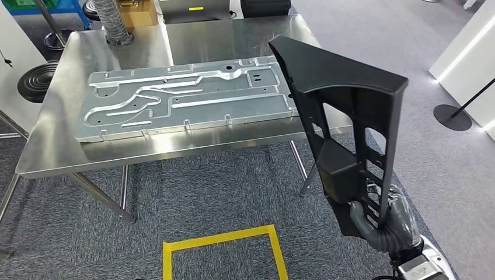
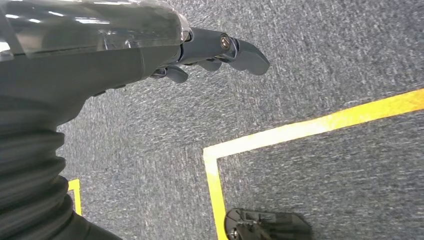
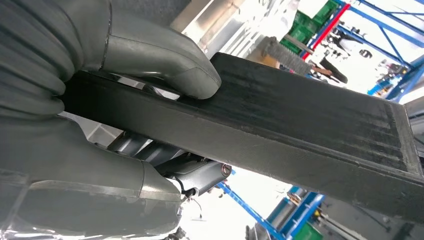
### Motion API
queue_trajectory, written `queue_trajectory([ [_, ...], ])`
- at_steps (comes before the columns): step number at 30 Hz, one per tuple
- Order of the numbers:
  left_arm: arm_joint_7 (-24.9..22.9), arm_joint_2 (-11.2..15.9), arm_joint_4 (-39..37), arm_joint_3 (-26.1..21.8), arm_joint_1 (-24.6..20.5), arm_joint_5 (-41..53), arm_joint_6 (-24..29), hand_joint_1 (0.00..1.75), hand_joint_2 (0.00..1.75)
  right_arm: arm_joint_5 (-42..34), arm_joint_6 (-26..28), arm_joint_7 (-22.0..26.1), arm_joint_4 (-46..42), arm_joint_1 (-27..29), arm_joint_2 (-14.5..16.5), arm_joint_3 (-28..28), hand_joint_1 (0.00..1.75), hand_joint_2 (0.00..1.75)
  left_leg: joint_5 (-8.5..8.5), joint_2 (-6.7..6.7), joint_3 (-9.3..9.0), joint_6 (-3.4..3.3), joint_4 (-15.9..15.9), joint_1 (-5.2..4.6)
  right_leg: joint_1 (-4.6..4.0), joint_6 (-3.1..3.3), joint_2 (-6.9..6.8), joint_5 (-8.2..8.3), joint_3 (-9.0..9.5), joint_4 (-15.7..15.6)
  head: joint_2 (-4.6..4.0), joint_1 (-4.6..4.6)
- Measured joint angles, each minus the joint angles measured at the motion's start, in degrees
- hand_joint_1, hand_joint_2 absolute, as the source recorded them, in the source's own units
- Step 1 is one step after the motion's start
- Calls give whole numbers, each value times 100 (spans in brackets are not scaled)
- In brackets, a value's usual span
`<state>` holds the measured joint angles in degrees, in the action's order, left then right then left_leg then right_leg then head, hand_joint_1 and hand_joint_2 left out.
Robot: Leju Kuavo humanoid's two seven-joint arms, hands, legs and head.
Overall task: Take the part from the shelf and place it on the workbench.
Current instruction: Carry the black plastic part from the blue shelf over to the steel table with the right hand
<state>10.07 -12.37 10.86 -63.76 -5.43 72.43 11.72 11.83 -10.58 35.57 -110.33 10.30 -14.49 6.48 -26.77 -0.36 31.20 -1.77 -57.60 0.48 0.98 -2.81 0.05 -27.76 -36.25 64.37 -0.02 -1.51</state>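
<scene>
Right hand low at the near right of the head view, gripping the bottom end of the black part. Fingers wrap the part's lower edge; the right wrist view shows the thick grey thumb pressed flat on one face of the black part with darker fingers curled under the opposite face. Firm grasp, part clamped between them.

Part stands roughly upright in the hand, leaning slightly left. It is a long, flat, ribbed plastic frame with slotted openings, wider at the top, where a flat flange caps it. Its upper end overlaps the right near corner of the workbench in the picture; held in the air, not resting on the bench.

Left hand hangs over grey carpet, fingers stretched out open, holding nothing. Yellow tape line on the floor beneath it.

Workbench is a steel-topped table on thin metal legs, ahead and left of the part. A large stamped metal panel lies flat on it, covering much of the top. A ribbed grey hose stands at the far left of the bench top. A yellow tape square marks the carpet near the robot, in front of the bench. A black round stand base sits on the floor at far right.
</scene>
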Motion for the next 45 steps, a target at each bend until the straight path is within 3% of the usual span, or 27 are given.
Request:
queue_trajectory([
  [2, -1, -7, 0, 5, -17, 7, -5, 0, 175, -22, 22, 6, -66, 40, -29, 64, 175, 175, -43, -3, -33, 52, -10, -21, -27, 56, -4, 215, 262, -587, 0, 0],
  [4, 1, -9, 0, 8, -29, 7, -9, 0, 175, -51, 31, 8, -110, 93, -56, 126, 175, 175, -71, -1, -41, 115, -7, -30, -61, 122, 5, 205, 297, -677, 0, 0],
  [7, 5, -7, 0, 9, -45, 5, -16, 0, 175, -86, 31, 8, -152, 107, -99, 210, 175, 175, -216, 15, 6, 206, -175, -24, -29, 230, 11, 207, 334, -730, -1, 0],
  [8, 7, -7, 0, 11, -53, 4, -22, 0, 175, -91, 31, 2, -158, 82, -106, 227, 175, 175, -361, 18, 115, 225, -425, -22, -17, 261, 9, 206, 349, -746, -1, 0],
  [11, 6, -7, 0, 17, -56, 5, -42, 0, 175, -74, 32, -38, -154, 9, -109, 239, 175, 175, -819, 17, 673, 243, -1525, -14, -42, 309, 2, 179, 363, -740, -1, 0],
  [12, 5, -7, 0, 18, -54, 5, -45, 0, 175, -63, 34, -51, -149, -2, -109, 239, 175, 175, -813, 17, 770, 240, -1674, -14, -50, 314, 2, 170, 372, -738, -1, 0],
  [13, 4, -7, 0, 19, -54, 7, -48, 0, 175, -52, 35, -61, -145, -12, -110, 239, 175, 175, -684, 18, 750, 230, -1582, -14, -56, 313, 5, 159, 388, -735, -1, 0],
  [15, 3, -7, 0, 23, -60, 10, -52, 0, 175, -31, 42, -72, -143, -28, -113, 242, 175, 175, -241, 18, 434, 181, -843, -18, -65, 295, 9, 124, 440, -728, -1, 0],
  [17, 2, -7, 0, 27, -72, 14, -57, 0, 175, 7, 61, -82, -140, -42, -117, 259, 175, 175, 2, 17, 144, 128, -196, -35, -85, 254, 12, 91, 464, -709, -1, 0],
  [22, 3, -11, 0, 31, -86, 2, -64, 0, 175, 39, 78, -117, -43, -131, -165, 360, 175, 175, 27, 11, 60, 6, -1, -36, -76, 108, 8, 4, 411, -597, -1, 1],
  [23, 5, -12, 0, 31, -92, -3, -67, 0, 175, 34, 76, -120, 0, -176, -188, 379, 175, 175, 34, 15, 43, -21, 23, -23, -67, 75, 5, -116, 309, -380, -1, 1],
  [25, 6, -14, 0, 31, -100, -10, -72, 0, 175, 25, 72, -124, 110, -251, -229, 410, 175, 175, 20, 22, 27, -55, 31, -21, -40, 17, 1, -450, -88, 380, -1, 0],
  [26, 5, -15, 0, 31, -99, -11, -74, 0, 175, 21, 70, -126, 171, -272, -244, 425, 175, 175, 8, 20, 20, -64, 30, -23, -26, -4, 1, -561, -298, 747, -1, 0],
  [27, 4, -15, 0, 31, -96, -11, -75, 0, 175, 17, 67, -127, 227, -286, -260, 438, 175, 175, -5, 15, 7, -68, 28, -25, -15, -18, 0, -570, -436, 955, -1, 0],
  [28, 3, -15, 0, 31, -93, -11, -74, 0, 175, 11, 63, -128, 281, -305, -280, 452, 175, 175, -23, 9, -15, -66, 27, -26, -7, -23, 0, -456, -462, 928, -1, 0],
  [29, 1, -18, 0, 31, -92, -11, -74, 0, 175, 0, 58, -128, 334, -335, -305, 466, 175, 175, -47, 2, -50, -58, 26, -25, -2, -19, -1, -235, -361, 650, -1, 0],
  [30, -2, -21, 0, 31, -92, -11, -74, 0, 175, -12, 53, -128, 384, -374, -332, 483, 175, 175, -76, -2, -89, -45, 25, -26, 0, -5, -3, 18, -184, 222, -1, 0],
  [32, -6, -27, -1, 31, -99, -15, -67, 0, 175, -42, 45, -128, 488, -465, -383, 512, 175, 175, -134, -5, -134, 3, 19, -40, -28, 52, -5, 298, 133, -483, 0, 1],
  [33, -8, -28, -1, 31, -102, -19, -61, 0, 175, -51, 41, -129, 536, -499, -405, 522, 175, 175, -155, -4, -137, 33, 16, -45, -47, 82, -3, 312, 195, -635, 0, 1],
  [36, -13, -33, 0, 31, -107, -30, -46, 0, 175, -65, 38, -133, 669, -553, -468, 549, 175, 175, -212, 4, -158, 125, 6, -46, -54, 173, 6, 251, 229, -694, 0, 2],
  [38, -13, -36, 0, 32, -117, -28, -43, 0, 175, -75, 40, -132, 732, -594, -500, 573, 175, 175, -363, 9, -60, 182, -267, -44, -24, 245, -1, 224, 303, -740, 0, 0],
  [41, -19, -36, 0, 34, -114, -16, -42, 0, 175, -84, 47, -132, 797, -641, -511, 602, 175, 175, -783, 12, 571, 226, -1403, -29, -28, 303, -7, 156, 393, -754, -1, 0],
  [42, -23, -36, 0, 35, -109, -12, -43, 0, 175, -84, 49, -133, 816, -640, -511, 613, 175, 175, -808, 12, 758, 232, -1667, -28, -31, 306, -5, 127, 424, -751, -1, 0],
  [43, -27, -36, 0, 35, -104, -7, -44, 0, 175, -84, 50, -134, 833, -634, -512, 625, 175, 175, -709, 12, 845, 231, -1714, -28, -33, 303, -1, 94, 462, -747, 0, 0],
  [45, -31, -35, 0, 36, -104, 5, -49, 0, 175, -84, 51, -135, 851, -626, -514, 655, 175, 175, -225, 12, 691, 201, -1156, -29, -34, 287, 11, 19, 569, -742, 0, 0],
])
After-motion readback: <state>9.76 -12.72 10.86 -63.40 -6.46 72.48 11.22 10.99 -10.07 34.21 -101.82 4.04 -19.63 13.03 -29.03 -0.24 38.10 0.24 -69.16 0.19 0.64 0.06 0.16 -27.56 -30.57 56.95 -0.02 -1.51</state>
